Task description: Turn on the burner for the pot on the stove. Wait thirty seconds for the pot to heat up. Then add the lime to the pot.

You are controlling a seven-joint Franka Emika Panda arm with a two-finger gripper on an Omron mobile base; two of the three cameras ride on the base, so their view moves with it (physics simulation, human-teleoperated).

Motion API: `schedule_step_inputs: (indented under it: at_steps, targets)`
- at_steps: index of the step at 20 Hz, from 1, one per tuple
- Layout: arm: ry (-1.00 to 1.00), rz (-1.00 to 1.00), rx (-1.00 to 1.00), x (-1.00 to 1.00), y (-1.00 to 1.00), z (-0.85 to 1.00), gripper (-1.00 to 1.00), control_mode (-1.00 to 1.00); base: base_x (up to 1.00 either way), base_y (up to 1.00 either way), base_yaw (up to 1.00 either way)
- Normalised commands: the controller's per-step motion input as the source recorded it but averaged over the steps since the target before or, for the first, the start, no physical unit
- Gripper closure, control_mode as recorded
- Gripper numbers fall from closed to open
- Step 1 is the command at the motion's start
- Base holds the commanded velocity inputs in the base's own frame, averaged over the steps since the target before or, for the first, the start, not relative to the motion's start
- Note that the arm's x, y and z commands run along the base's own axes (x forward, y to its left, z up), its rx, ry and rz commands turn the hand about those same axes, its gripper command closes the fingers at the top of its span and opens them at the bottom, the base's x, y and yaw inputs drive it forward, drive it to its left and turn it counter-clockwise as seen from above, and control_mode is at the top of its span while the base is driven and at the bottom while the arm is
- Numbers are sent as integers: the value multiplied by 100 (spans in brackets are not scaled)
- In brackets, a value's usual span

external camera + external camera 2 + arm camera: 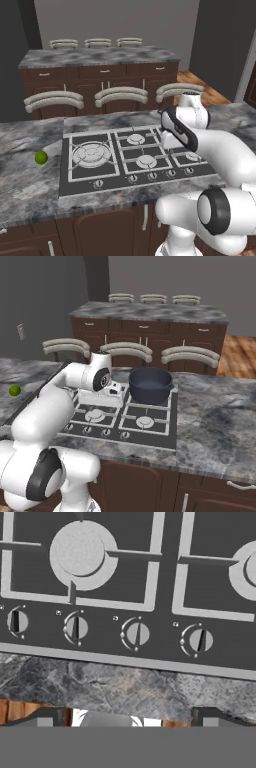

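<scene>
The black stove (pixel 150 428) lies flat in the grey counter. On its back right burner stands the dark pot (pixel 150 385), with nothing in it that I can see. The lime (pixel 41 157) rests on the counter left of the stove; it is also the lime (pixel 14 390) at the far left. My gripper (pixel 130 718) hangs open and empty above the stove's front edge, pointing down at the row of knobs (pixel 136 633). A silver burner cap (pixel 77 549) lies beyond them. My arm hides the pot in the left base view.
Curved stool backs (pixel 54 101) line the far side of the counter. Behind them stands a second counter (pixel 100 56) with brown drawers. Grey stone counter (pixel 220 421) spreads right of the stove. Brown cabinet doors (pixel 100 232) sit below the front edge.
</scene>
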Motion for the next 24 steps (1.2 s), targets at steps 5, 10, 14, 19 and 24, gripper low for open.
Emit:
schedule_step_inputs:
  at_steps: [5,10,14,19,24]
  targets:
    - [0,0,1,20,0,-38,-100,-100,0,0,0]
    - [0,0,0,9,0,-44,-100,-100,0,0,0]
    - [0,0,0,10,0,-45,-100,-100,0,0,0]
    - [1,0,-1,1,0,-25,-100,-100,0,0,0]
    - [0,-2,0,10,0,-20,-100,-100,0,0,0]
